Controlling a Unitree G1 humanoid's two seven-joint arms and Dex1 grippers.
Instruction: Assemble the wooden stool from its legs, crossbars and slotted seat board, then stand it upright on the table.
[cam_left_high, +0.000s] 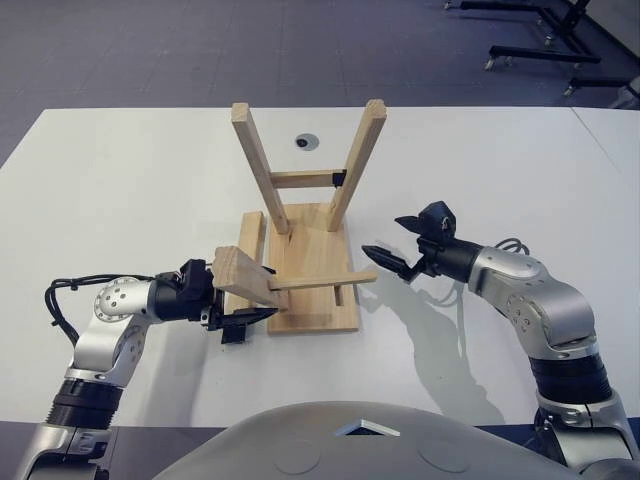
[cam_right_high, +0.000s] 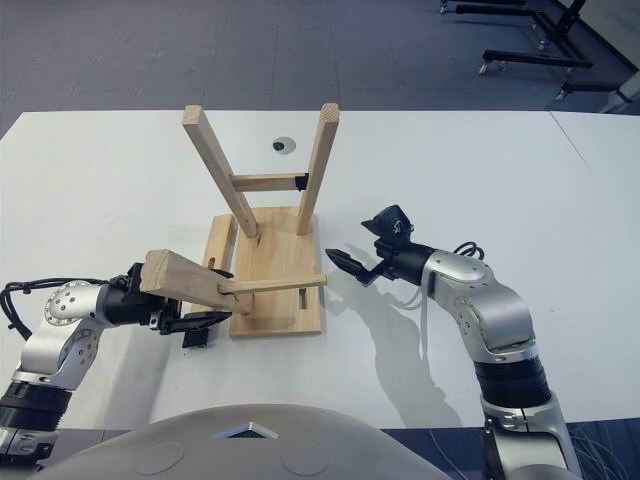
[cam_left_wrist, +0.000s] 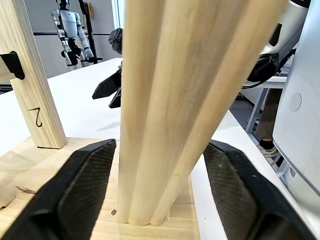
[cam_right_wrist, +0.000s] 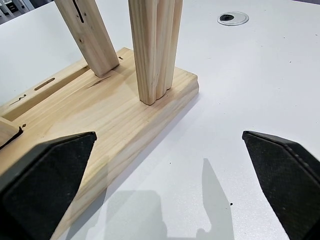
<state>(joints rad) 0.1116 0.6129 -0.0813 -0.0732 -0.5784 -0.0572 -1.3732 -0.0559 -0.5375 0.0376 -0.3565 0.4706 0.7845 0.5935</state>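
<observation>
Stool partly built, lying upside down at mid-table. Seat board (cam_left_high: 318, 310) flat on the white table (cam_left_high: 130, 180). Two legs stand in its far end: far-left leg (cam_left_high: 258, 165) and far-right leg (cam_left_high: 357, 160), joined by a crossbar (cam_left_high: 300, 179) with a small black bracket (cam_left_high: 338, 178) at its right end. An open slot (cam_left_high: 343, 296) shows near the board's right edge. A narrow wooden strip (cam_left_high: 249, 238) lies along the board's left edge; cannot tell whether it is joined to the board.

Left arm: low over the near-left of the table, elbow bent, forearm running rightward to the board's near-left corner. Left gripper (cam_left_high: 248, 318) has a loose leg (cam_left_high: 243, 275) between its two black fingers (cam_left_wrist: 85, 190). The leg is tilted, and in the left wrist view its lower end rests on the board. A second crossbar (cam_left_high: 320, 282) sticks out of this leg to the right, across the board and above it.

Right arm: elbow bent out to the right, forearm pointing left toward the board. Right gripper (cam_left_high: 381, 234) hangs just right of the board's right edge, above the table, with its shadow beneath. Fingers spread wide and empty, touching nothing.

Round grommet (cam_left_high: 307, 142) sits in the table beyond the stool.
</observation>
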